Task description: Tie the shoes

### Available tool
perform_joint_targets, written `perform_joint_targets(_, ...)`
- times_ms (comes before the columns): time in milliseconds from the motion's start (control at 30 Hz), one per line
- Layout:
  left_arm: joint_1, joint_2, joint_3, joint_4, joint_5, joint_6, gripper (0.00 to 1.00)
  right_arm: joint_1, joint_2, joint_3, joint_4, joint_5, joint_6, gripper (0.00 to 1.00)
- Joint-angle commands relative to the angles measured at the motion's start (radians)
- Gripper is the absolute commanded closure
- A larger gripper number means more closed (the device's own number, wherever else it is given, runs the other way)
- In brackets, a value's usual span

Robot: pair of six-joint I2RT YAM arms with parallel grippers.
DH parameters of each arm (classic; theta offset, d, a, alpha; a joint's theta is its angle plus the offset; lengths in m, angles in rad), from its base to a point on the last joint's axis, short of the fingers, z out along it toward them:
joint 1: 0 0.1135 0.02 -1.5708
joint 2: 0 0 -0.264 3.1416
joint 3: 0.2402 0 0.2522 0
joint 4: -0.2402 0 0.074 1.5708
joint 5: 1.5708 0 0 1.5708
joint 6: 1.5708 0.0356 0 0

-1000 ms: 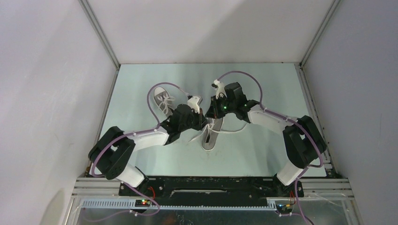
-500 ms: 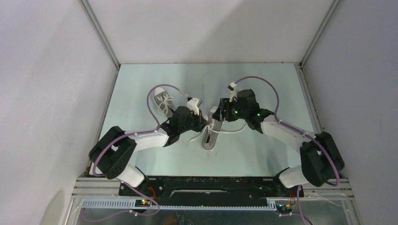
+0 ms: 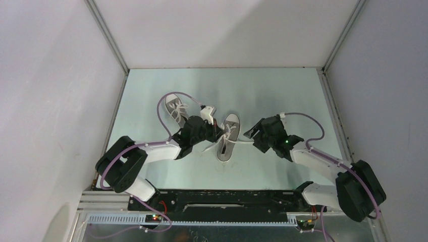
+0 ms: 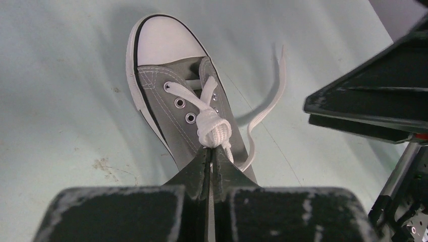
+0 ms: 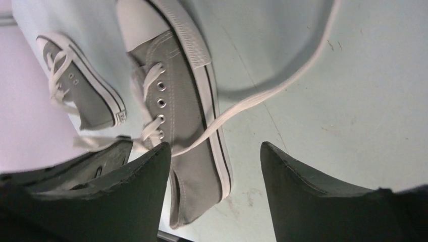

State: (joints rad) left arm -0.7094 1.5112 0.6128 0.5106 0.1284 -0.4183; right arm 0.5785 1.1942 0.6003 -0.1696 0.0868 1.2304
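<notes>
The right gripper (image 3: pixel 251 135) sits low and right of centre in the top view, just right of the near shoe (image 3: pixel 225 146). Its jaws are spread and hold nothing, and in its own camera the fingers (image 5: pixel 151 169) frame the shoe's side. One free lace end (image 5: pixel 252 100) trails from the eyelets across the table (image 3: pixel 282 91) toward the upper right of that view.

The left gripper (image 4: pixel 210 164) is at frame centre with its jaws pressed together. It pinches a loop of the lace, held up above the shoe. The shoe's white toe cap (image 4: pixel 164 43) points to the upper left of the left wrist view.

The far shoe (image 3: pixel 175 108) lies at upper left of the table, apart from both grippers. Whether its laces are tied I cannot tell.

My reading is that the first knot on the near shoe is done and the bow is begun. The next move probably calls for the right gripper to drop onto the free end and close on it, while the left keeps tension so the knot does not slacken.
</notes>
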Motion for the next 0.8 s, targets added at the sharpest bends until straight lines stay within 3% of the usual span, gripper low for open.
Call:
perform_joint_targets(0, -0.002, -0.034, -0.01, 0.044, 0.016, 0.004, 1.0, 0.018, 0.105, -0.005, 0.116, 0.017, 0.243, 0.34)
perform_joint_targets(133, -0.002, -0.035, -0.012, 0.045, 0.025, 0.0, 1.0, 0.017, 0.217, -0.005, 0.229, -0.034, 0.303, 0.41)
perform_joint_targets(333, -0.001, -0.044, -0.019, 0.041, 0.017, 0.013, 1.0, 0.034, 0.326, -0.005, 0.346, -0.073, 0.355, 0.42)
perform_joint_targets(500, 0.002, -0.045, -0.024, 0.043, 0.022, 0.009, 1.0, 0.035, 0.371, -0.005, 0.394, -0.09, 0.361, 0.63)
perform_joint_targets(600, 0.007, -0.041, -0.025, 0.039, 0.016, -0.001, 1.0, 0.037, 0.358, -0.005, 0.384, -0.093, 0.347, 0.88)
perform_joint_targets(667, 0.01, -0.043, -0.023, 0.028, 0.001, -0.008, 1.0, 0.035, 0.333, -0.005, 0.358, -0.063, 0.324, 0.98)
perform_joint_targets(767, 0.016, -0.045, -0.019, -0.005, -0.03, -0.017, 1.0, 0.007, 0.293, -0.005, 0.317, -0.035, 0.272, 1.0)
